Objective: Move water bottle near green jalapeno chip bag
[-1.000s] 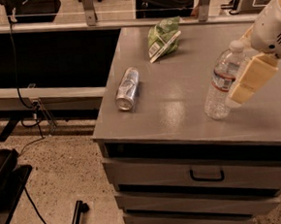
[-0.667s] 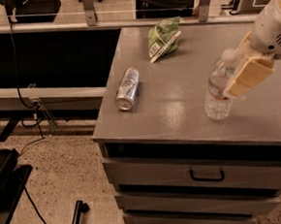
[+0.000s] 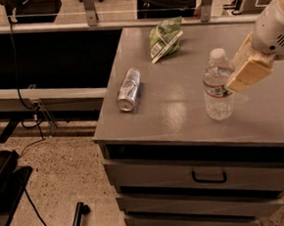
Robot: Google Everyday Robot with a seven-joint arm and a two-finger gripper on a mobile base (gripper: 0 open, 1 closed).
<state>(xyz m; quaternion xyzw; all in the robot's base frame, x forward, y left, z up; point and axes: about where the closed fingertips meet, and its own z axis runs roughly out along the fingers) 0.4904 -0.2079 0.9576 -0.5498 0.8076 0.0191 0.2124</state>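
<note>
The water bottle (image 3: 217, 85) stands upright on the right part of the grey cabinet top (image 3: 176, 107); it is clear and ribbed, with a white cap and a dark label band. My gripper (image 3: 231, 85) comes in from the upper right, and its cream tip sits against the bottle's right side at label height. The green jalapeno chip bag (image 3: 164, 38) lies at the back of the top, well behind and to the left of the bottle.
A silver drink can (image 3: 129, 89) lies on its side near the left edge of the top. Drawers (image 3: 206, 176) are below the front edge. A railing and glass run behind the cabinet. Cables and a dark base are on the floor at the left.
The bottle leaned to the right behind the gripper before; now it stands upright with more of it showing. The gripper has hardly moved.
</note>
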